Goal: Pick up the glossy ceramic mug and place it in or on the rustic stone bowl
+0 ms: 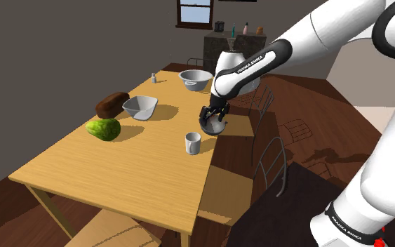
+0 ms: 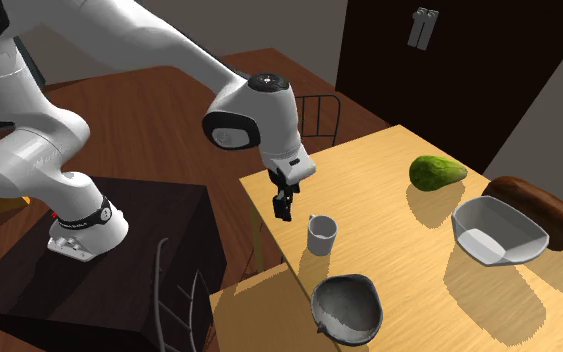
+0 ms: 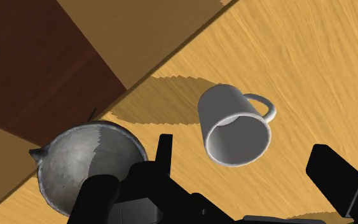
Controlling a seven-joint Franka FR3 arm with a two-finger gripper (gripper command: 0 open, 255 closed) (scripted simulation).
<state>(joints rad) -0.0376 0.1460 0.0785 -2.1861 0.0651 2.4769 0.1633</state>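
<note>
open gripper [image 1: 214, 126] poised beside the white mug [image 1: 193, 143], nothing held.
its fingers stand wide apart, likely to straddle the upright mug, which sits near the wooden table's [image 1: 76, 168] edge. the grey stone bowl [image 1: 196, 78] lies further along that edge. 1 angular white bowl [image 1: 139, 107], a dark loaf [image 1: 111, 104] and a green fruit [image 1: 103, 128] share the top. around it are a dark wood floor [image 1: 315, 105], chairs [image 1: 266, 151] and grey walls [image 1: 48, 42].
</note>
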